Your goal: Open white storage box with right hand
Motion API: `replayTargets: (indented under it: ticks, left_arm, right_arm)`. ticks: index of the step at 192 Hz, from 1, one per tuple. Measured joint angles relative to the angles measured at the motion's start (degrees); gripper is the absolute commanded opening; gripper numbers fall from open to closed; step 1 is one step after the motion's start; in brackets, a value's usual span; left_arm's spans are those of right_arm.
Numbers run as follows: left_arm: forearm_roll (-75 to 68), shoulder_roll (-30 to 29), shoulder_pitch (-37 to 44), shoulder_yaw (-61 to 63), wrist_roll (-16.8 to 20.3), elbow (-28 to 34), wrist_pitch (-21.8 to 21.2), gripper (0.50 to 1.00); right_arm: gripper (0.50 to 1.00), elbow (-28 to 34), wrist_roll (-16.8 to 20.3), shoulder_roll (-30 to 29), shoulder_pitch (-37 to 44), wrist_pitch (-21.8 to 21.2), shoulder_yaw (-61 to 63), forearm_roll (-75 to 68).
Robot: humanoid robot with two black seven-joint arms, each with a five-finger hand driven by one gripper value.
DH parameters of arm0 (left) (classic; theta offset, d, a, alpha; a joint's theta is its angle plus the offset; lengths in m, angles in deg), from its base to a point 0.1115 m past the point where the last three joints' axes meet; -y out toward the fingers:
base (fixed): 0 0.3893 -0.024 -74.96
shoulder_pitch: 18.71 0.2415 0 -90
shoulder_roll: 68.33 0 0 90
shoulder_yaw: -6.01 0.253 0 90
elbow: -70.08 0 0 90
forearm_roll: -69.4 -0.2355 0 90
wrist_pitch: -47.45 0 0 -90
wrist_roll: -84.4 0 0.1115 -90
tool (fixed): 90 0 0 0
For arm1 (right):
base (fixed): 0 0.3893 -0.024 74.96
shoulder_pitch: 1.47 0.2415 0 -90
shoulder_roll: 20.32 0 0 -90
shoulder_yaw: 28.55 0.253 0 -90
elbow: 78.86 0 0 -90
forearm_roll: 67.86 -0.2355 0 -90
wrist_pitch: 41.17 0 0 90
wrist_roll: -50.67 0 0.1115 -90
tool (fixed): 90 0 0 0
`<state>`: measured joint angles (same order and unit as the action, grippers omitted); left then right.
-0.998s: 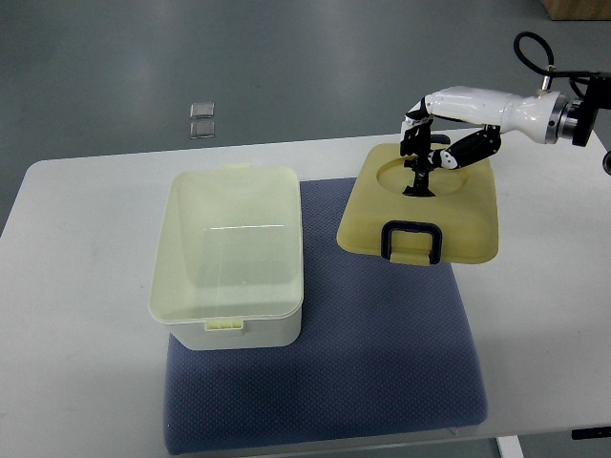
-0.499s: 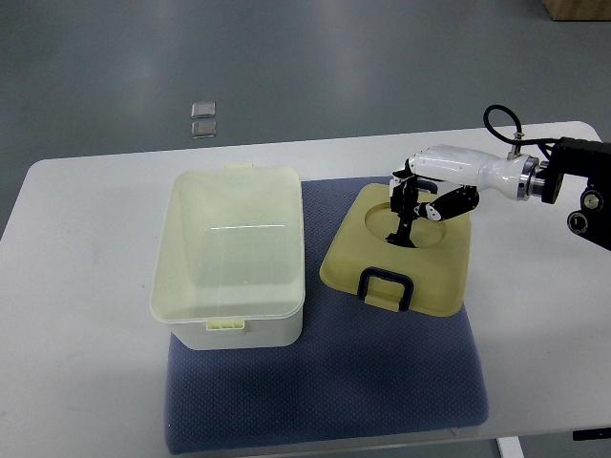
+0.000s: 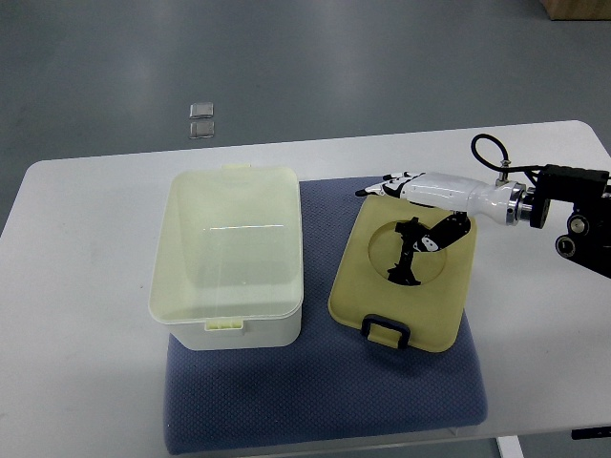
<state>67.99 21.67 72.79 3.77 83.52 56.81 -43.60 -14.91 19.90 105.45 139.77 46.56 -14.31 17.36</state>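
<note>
The white storage box [image 3: 229, 253] stands open on the left part of a blue mat [image 3: 325, 391], and its inside looks empty. Its pale yellow lid [image 3: 439, 305] lies flat on the mat to the right of the box, with the black handle [image 3: 387, 331] at the near edge. My right hand [image 3: 393, 229] is over the lid's far part. Its white fingers [image 3: 387, 184] are stretched out past the lid's far edge, and the black thumb [image 3: 409, 256] hangs over the round recess. The hand holds nothing. The left arm is out of view.
The mat lies on a white table [image 3: 76, 286]. Two small clear pieces [image 3: 201, 119] lie on the grey floor beyond the table's far edge. My right forearm and its cable [image 3: 496, 157] reach in over the table's right side.
The lid came down and toward the near side, from tilted up in my right hand to flat on the mat. My fingers have spread and let go of it.
</note>
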Motion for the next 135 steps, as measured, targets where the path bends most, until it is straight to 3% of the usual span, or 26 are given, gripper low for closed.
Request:
replayTargets:
  ticks: [83, 119, 135]
  left_arm:
    - [0.0, 0.0, 0.0, -0.1, 0.0, 0.0, 0.0, 1.0]
    - [0.0, 0.0, 0.0, -0.1, 0.0, 0.0, 0.0, 1.0]
    - [0.0, 0.0, 0.0, -0.1, 0.0, 0.0, 0.1, 1.0]
  right_arm:
    - [0.956, 1.1, -1.5, 3.7, 5.9, -15.7, 7.0, -8.7]
    - [0.954, 0.7, -0.6, 2.7, 6.1, -16.9, 13.7, -11.7]
    - [0.954, -0.2, 1.6, 0.9, 6.1, -16.8, 17.9, -17.8]
